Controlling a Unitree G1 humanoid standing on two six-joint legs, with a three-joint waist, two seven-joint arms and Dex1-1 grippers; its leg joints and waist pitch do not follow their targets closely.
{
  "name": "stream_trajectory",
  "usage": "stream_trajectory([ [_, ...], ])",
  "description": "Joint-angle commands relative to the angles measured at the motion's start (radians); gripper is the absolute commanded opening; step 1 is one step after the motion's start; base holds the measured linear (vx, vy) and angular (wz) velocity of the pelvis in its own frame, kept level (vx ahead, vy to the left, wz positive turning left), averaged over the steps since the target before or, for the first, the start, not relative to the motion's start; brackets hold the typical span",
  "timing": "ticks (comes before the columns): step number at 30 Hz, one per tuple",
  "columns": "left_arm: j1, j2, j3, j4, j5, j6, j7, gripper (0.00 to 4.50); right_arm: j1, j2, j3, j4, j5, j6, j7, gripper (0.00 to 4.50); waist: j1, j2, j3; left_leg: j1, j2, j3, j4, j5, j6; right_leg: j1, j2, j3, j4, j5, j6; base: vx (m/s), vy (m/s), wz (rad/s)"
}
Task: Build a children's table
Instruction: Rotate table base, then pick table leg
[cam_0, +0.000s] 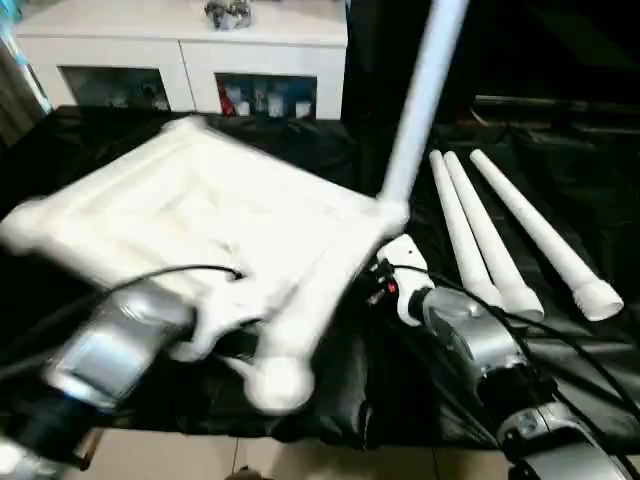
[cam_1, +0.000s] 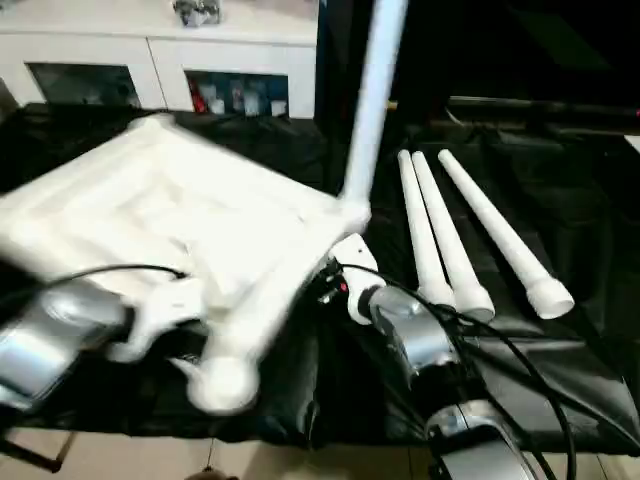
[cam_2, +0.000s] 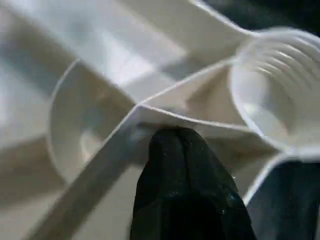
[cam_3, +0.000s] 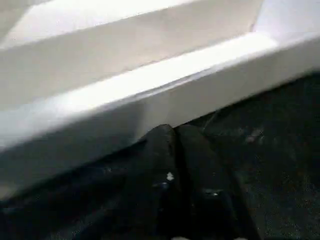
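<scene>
My left gripper (cam_2: 175, 150) has its two black fingers pressed together on a thin white rib inside the hollow underside of the white plastic rectangular table top (cam_2: 125, 55); a round ribbed corner socket (cam_2: 270, 95) sits at about two o'clock from the fingertips.

My right gripper (cam_3: 172, 137) shows its fingers closed against each other with nothing between them, their tips just under the table top's long outer rim, above the black cloth (cam_3: 270, 150).

From the head camera, I see the table top lying upside down and tilted across the black-draped work surface, filling the left half of the picture. One long tapered white round leg (cam_0: 420, 100) stands upright in the corner socket at the top's three o'clock corner. Three loose white tapered legs (cam_0: 495, 235) lie side by side on the cloth at three o'clock, well apart from the top. My right arm's wrist sits just below the fitted corner. A white cabinet with glass doors (cam_0: 180, 55) stands behind at eleven o'clock.
</scene>
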Motion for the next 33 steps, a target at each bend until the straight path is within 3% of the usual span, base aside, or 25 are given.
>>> stream_trajectory([
  [1,-0.031,-0.041,-0.02,0.038,0.014,-0.005,0.056,0.0,-0.028,0.015,0.01,0.031,0.0,-0.029,0.002,0.07,0.003,0.002,-0.057,0.01,0.064,-0.027,-0.072,-0.189,-0.004,0.044,-0.093,0.068,-0.058,-0.158,-0.218,0.0,0.0,0.0],
  [3,-0.039,-0.055,-0.019,0.052,0.02,-0.002,0.071,0.0,-0.033,0.016,0.008,0.043,-0.002,-0.038,0.003,0.07,0.003,-0.002,-0.058,0.009,0.063,-0.027,-0.071,-0.186,0.0,0.047,-0.096,0.068,-0.059,-0.172,-0.215,0.0,0.0,0.0],
  [6,-0.092,-0.154,0.004,0.166,0.045,-0.039,0.193,0.0,-0.033,0.008,0.0,0.049,-0.009,-0.053,0.001,0.07,0.002,-0.005,-0.057,0.013,0.061,-0.023,-0.067,-0.188,0.005,0.043,-0.092,0.067,-0.067,-0.195,-0.205,0.0,0.0,0.0],
  [8,-0.135,-0.226,0.024,0.265,0.062,-0.083,0.29,0.0,-0.027,-0.01,-0.016,0.032,-0.013,-0.057,-0.007,0.07,0.006,-0.001,-0.056,0.014,0.062,-0.023,-0.067,-0.188,0.006,0.041,-0.09,0.067,-0.069,-0.198,-0.199,0.0,0.0,0.0],
  [14,-0.159,-0.25,0.036,0.334,0.071,-0.137,0.361,0.0,0.006,-0.06,-0.07,-0.078,0.01,-0.026,-0.026,0.07,0.016,-0.003,-0.063,0.007,0.066,-0.03,-0.066,-0.175,0.01,0.049,-0.093,0.065,-0.06,-0.144,-0.187,0.0,0.0,0.0],
  [15,-0.153,-0.247,0.048,0.316,0.06,-0.141,0.355,0.0,0.02,-0.078,-0.091,-0.136,0.009,0.021,-0.057,0.07,0.016,-0.004,-0.063,0.009,0.066,-0.029,-0.064,-0.164,0.015,0.047,-0.092,0.066,-0.059,-0.134,-0.187,0.0,0.0,0.0],
  [16,-0.145,-0.241,0.058,0.294,0.05,-0.135,0.347,0.0,0.027,-0.09,-0.104,-0.177,-0.001,0.064,-0.089,0.07,0.018,0.002,-0.064,0.008,0.065,-0.029,-0.064,-0.148,0.017,0.049,-0.09,0.065,-0.057,-0.112,-0.19,0.0,0.0,0.0],
  [18,-0.134,-0.238,0.075,0.267,0.038,-0.143,0.339,0.0,0.036,-0.106,-0.12,-0.228,-0.003,0.123,-0.108,0.07,0.016,-0.001,-0.063,0.006,0.064,-0.029,-0.063,-0.132,0.018,0.05,-0.089,0.064,-0.054,-0.093,-0.197,0.0,0.0,0.0],
  [20,-0.127,-0.236,0.089,0.251,0.026,-0.163,0.339,0.0,0.043,-0.117,-0.132,-0.267,0.01,0.167,-0.098,0.07,0.017,0.002,-0.062,0.007,0.063,-0.028,-0.062,-0.152,0.022,0.049,-0.091,0.065,-0.059,-0.114,-0.198,0.0,0.0,0.0],
  [21,-0.121,-0.241,0.114,0.236,0.009,-0.172,0.353,0.2,0.043,-0.121,-0.158,-0.296,0.027,0.204,-0.111,0.23,0.017,0.006,-0.062,0.009,0.063,-0.028,-0.062,-0.161,0.02,0.047,-0.091,0.064,-0.059,-0.125,-0.198,0.0,0.0,0.0],
  [24,-0.107,-0.254,0.182,0.174,-0.052,-0.151,0.37,0.43,0.02,-0.137,-0.216,-0.322,0.023,0.287,-0.193,0.45,0.018,0.004,-0.059,0.013,0.065,-0.027,-0.064,-0.179,0.006,0.045,-0.09,0.064,-0.064,-0.166,-0.205,0.0,0.0,0.0],
  [28,-0.094,-0.278,0.236,0.114,-0.108,-0.192,0.38,0.74,-0.022,-0.155,-0.265,-0.367,0.017,0.438,-0.269,0.74,0.019,0.0,-0.056,0.014,0.062,-0.026,-0.065,-0.187,-0.005,0.043,-0.086,0.065,-0.065,-0.197,-0.189,0.0,0.0,0.0],
  [30,-0.095,-0.282,0.242,0.093,-0.114,-0.174,0.384,0.81,-0.036,-0.162,-0.275,-0.378,0.008,0.485,-0.283,0.81,0.021,0.0,-0.057,0.012,0.061,-0.026,-0.065,-0.181,-0.008,0.043,-0.087,0.064,-0.064,-0.2,-0.179,0.0,0.0,0.0],
  [31,-0.095,-0.282,0.241,0.086,-0.114,-0.171,0.384,0.93,-0.04,-0.165,-0.279,-0.379,0.004,0.496,-0.286,0.98,0.021,-0.007,-0.058,0.011,0.061,-0.026,-0.065,-0.169,-0.005,0.045,-0.088,0.064,-0.063,-0.199,-0.171,0.0,0.0,0.0],
  [33,-0.087,-0.277,0.232,0.046,-0.122,-0.158,0.369,1.05,-0.053,-0.169,-0.292,-0.386,-0.002,0.539,-0.311,1.08,0.021,-0.005,-0.058,0.011,0.061,-0.026,-0.064,-0.156,-0.006,0.044,-0.089,0.065,-0.062,-0.197,-0.166,0.0,0.0,0.0],
])
